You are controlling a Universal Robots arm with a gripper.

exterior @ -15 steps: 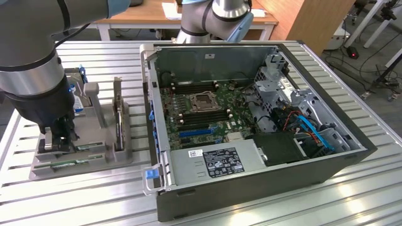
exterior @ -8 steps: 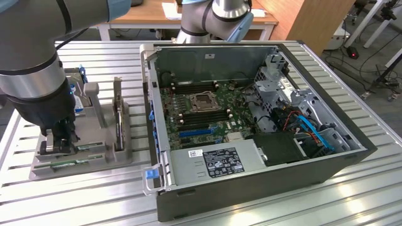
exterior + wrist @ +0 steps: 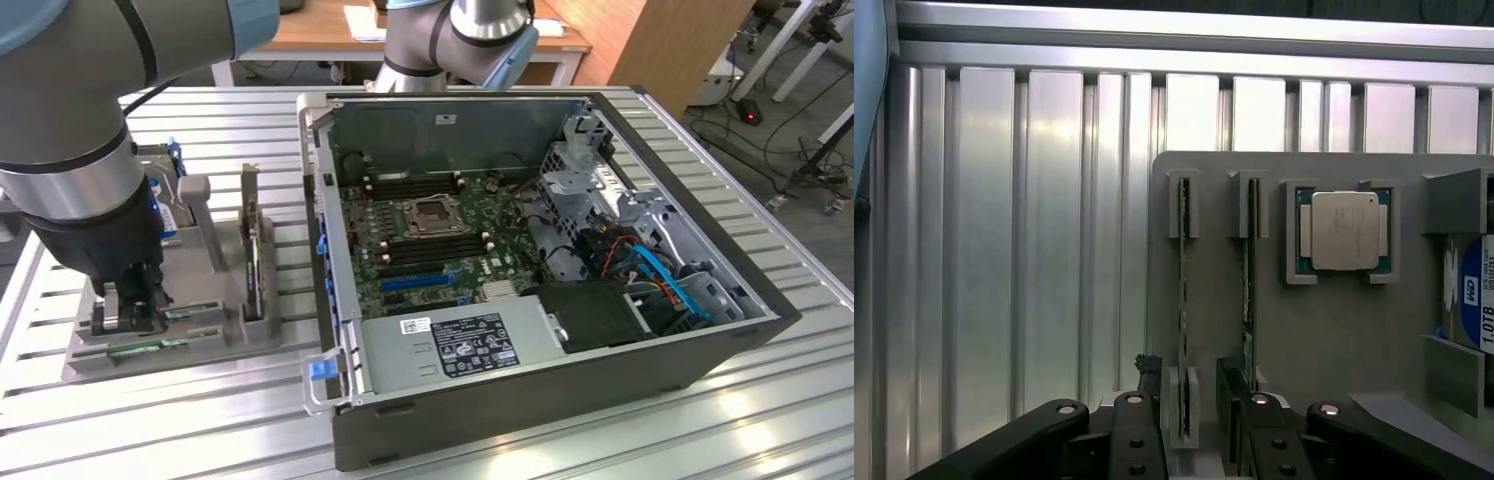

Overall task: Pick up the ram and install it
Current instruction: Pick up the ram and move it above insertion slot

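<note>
The pincer (image 3: 1186, 370), partly open and gripping nothing, straddles the ram (image 3: 1182, 285), which stands on edge in the grey holder (image 3: 1324, 340) beside a second memory stick (image 3: 1249, 290) on the counter (image 3: 1054, 250).

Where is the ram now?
The ram stands on edge in the grey fixture, between the open jaws, next to the second stick, at the exterior view's left.

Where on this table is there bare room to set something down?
Bare slatted aluminium table lies nearer the exterior camera than the grey parts fixture, and likewise beside the open black computer case. Crowded: the fixture under the gripper, and inside the case.
</note>
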